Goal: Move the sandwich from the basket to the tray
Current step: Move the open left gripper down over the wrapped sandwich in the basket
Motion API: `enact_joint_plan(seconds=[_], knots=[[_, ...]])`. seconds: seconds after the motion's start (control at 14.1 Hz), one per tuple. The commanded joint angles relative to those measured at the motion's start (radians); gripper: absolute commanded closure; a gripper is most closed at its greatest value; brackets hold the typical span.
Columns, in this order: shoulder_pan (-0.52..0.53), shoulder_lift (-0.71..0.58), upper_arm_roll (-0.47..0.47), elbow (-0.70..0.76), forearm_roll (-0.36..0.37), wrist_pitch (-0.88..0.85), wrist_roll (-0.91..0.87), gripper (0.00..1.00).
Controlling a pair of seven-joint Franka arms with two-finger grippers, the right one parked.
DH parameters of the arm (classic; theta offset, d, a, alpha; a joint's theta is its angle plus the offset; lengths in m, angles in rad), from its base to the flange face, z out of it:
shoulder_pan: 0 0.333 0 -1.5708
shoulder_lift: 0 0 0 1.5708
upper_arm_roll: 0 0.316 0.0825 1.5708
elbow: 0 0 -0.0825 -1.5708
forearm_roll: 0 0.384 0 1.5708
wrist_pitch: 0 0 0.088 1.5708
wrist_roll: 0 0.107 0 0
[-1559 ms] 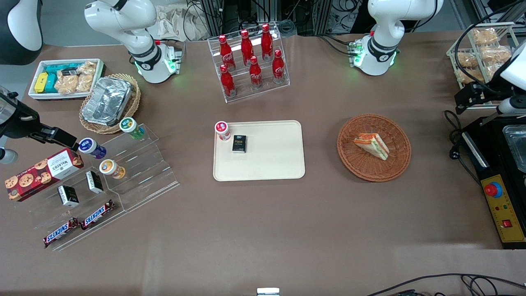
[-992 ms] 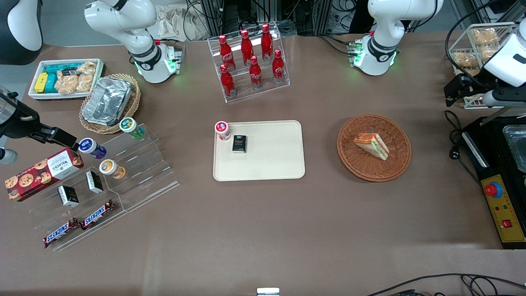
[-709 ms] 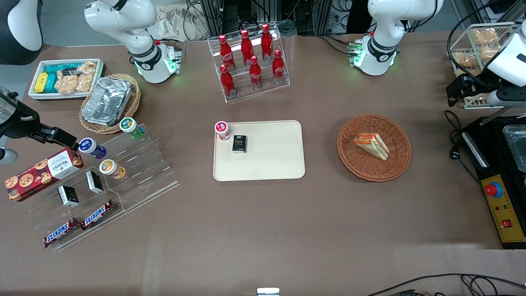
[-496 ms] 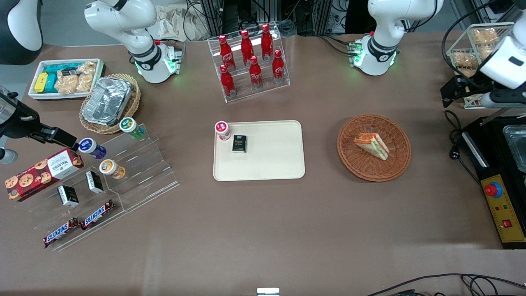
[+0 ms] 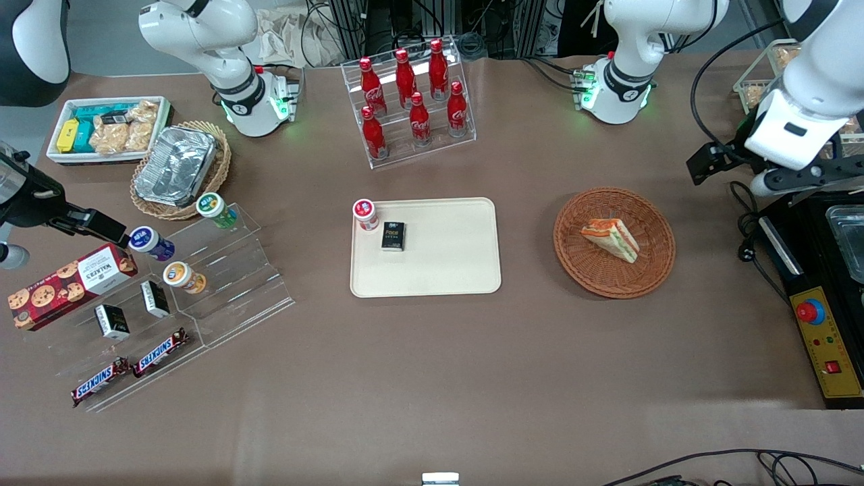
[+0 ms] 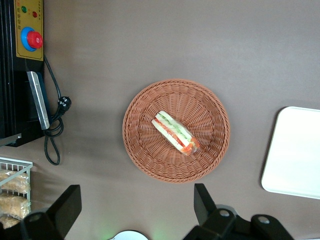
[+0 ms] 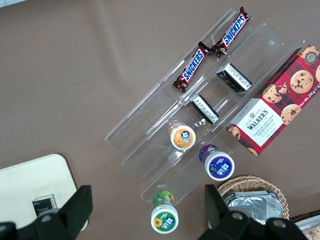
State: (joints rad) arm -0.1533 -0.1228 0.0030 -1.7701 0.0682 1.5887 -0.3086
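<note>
Left wrist view: gripper [image 6: 135, 212] wide open, empty.

Triangular sandwich [image 5: 611, 239] on its side in the round reddish-brown wicker basket [image 5: 594, 278], toward the working arm's end of the table. Orange-red and green filling layers showing along the sandwich's edge.

Left arm's gripper [image 5: 703, 164] above the table, clear of the basket, farther from the camera than it and nearer the working arm's end of the table. Nothing held.

Cream rectangular tray [image 5: 439, 266] flat at the table's middle, well apart from the basket. In the tray's corner farthest from the basket and the camera, a small red-and-white-lidded jar [image 5: 364, 214]; just beside it, a black box [image 5: 393, 236].

Clear tiered rack of red Coca-Cola bottles [image 5: 408, 94] farther from the camera than the tray.
</note>
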Motion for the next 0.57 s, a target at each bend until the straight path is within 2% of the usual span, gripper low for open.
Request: enact_joint_plan(seconds=[0.0,0.14,0.5], knots=[[-0.008,0.005,0.008,-0.035,-0.002,0.057,-0.068,0.00],[-0.002,-0.014,0.014,-0.119,-0.083,0.146,-0.157,0.00],[-0.009,-0.067,0.012,-0.408,-0.096,0.437,-0.364,0.00]])
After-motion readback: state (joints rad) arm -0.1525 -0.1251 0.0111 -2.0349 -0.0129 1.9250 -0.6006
